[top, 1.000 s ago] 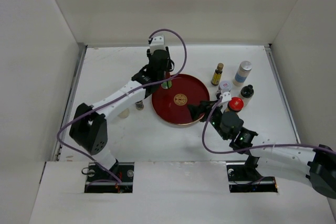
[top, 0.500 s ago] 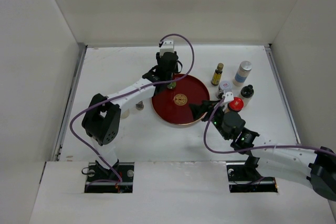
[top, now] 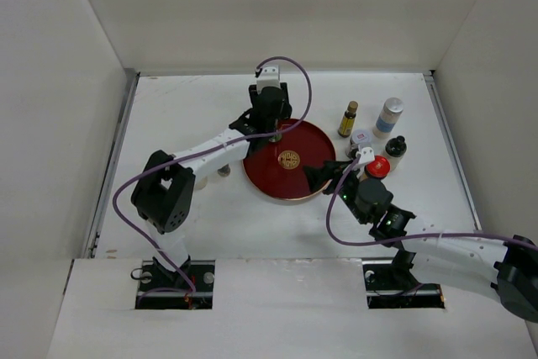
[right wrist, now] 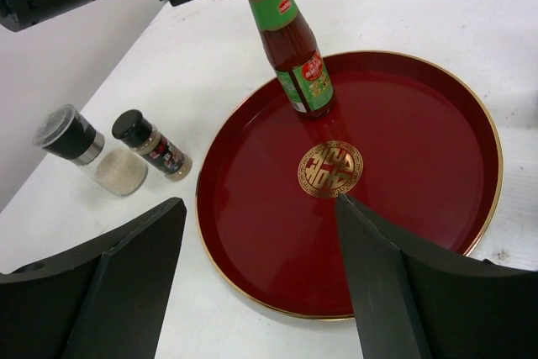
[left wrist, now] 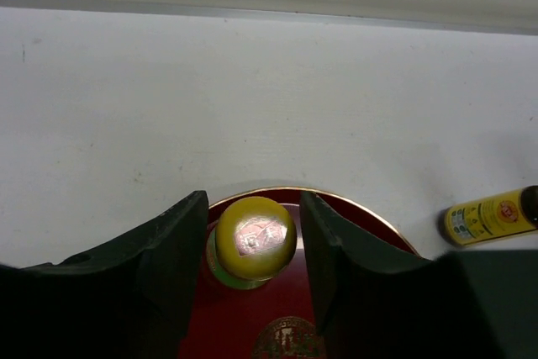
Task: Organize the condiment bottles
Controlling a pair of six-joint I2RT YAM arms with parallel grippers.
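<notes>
A green-labelled sauce bottle with a yellow cap (left wrist: 255,237) stands on the far-left part of the round red tray (top: 290,181); it also shows in the right wrist view (right wrist: 298,56). My left gripper (left wrist: 254,203) is directly above it, its jaws on either side of the cap with a thin gap on each side. My right gripper (right wrist: 259,203) is wide open and empty, well above the tray's near-right rim (top: 318,176). A slim amber bottle (top: 347,118), a tall white bottle (top: 387,116), a silver-topped shaker (top: 361,138), a black-capped bottle (top: 395,147) and a red-lidded jar (top: 377,166) stand right of the tray.
Two small jars stand left of the tray: a black-capped spice jar (right wrist: 151,145) and a dark-lidded one with pale grains (right wrist: 84,153); my left arm partly covers them from above (top: 223,170). White walls enclose the table on three sides.
My left gripper lowered the green bottle onto the tray, shifting it a little right, and is now opening. The right arm has not moved.
</notes>
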